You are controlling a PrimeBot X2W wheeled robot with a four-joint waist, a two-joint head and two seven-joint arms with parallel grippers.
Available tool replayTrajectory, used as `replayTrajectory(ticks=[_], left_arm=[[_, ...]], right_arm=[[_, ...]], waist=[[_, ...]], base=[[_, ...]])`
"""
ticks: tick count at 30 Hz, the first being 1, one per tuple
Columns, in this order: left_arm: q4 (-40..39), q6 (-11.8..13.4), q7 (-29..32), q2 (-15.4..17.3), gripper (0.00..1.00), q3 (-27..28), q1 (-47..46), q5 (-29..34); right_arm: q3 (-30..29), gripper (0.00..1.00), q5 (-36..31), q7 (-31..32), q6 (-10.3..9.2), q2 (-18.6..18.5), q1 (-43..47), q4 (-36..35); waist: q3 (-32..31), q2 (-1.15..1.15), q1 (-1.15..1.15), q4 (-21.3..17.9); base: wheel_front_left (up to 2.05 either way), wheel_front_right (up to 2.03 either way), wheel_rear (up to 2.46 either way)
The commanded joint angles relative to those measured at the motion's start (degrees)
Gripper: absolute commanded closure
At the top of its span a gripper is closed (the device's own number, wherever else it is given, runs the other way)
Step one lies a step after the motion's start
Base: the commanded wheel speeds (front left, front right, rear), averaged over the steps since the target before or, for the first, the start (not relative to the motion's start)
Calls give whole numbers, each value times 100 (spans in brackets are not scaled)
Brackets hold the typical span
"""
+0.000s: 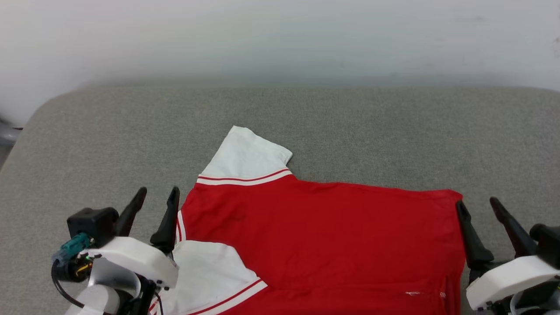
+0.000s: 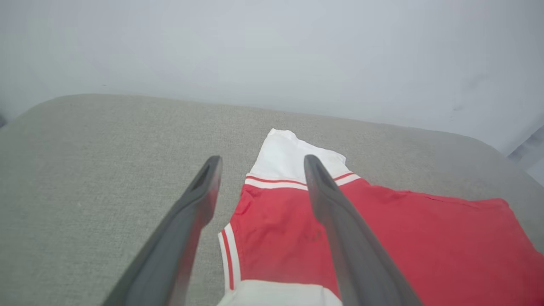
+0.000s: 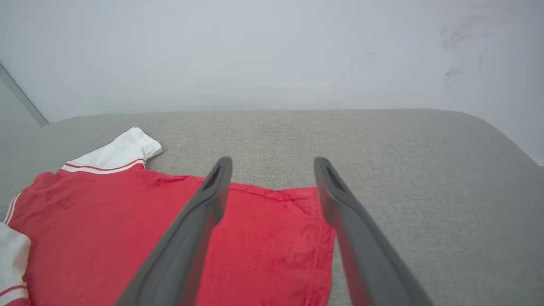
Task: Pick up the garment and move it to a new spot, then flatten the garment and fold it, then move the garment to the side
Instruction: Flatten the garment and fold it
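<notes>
The garment (image 1: pixel 323 236) is a red shirt with white sleeves and red-white striped trim, lying flat on the grey surface (image 1: pixel 131 131) with its plain red face up. One white sleeve (image 1: pixel 247 155) points away from me; another lies at the near left. My left gripper (image 1: pixel 157 199) hovers open at the shirt's left edge, nothing between its fingers. In the left wrist view the garment (image 2: pixel 382 238) lies under and past the open left gripper (image 2: pixel 261 163). My right gripper (image 1: pixel 479 205) stands open at the shirt's right edge. The right wrist view shows that corner of the garment (image 3: pixel 263 242) below the open right gripper (image 3: pixel 272 163).
The grey fabric-covered surface stretches wide beyond the shirt to a pale wall (image 1: pixel 280 39) at the back. Its rounded left corner (image 1: pixel 39 113) and bare cloth lie to the left and right of the garment.
</notes>
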Motion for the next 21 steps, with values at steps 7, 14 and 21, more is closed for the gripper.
replayTrajectory(ticks=[7, 14, 21], left_arm=[[88, 18, -548, -58, 0, 108, -744, 363], [605, -307, -227, 111, 0, 124, -1818, 300], [1608, -919, 896, 362, 0, -77, -2894, -42]], right_arm=[[-42, 0, -110, -28, -3, 238, -449, -490], [83, 0, -141, -138, -3, 378, -894, -699], [175, 0, -102, -322, -3, 456, -1151, -512]], waist=[[789, 0, 0, -345], [1480, 0, 0, -736], [1724, 0, 0, -1042]], base=[[0, 0, 0], [0, 0, 0], [0, 0, 0]])
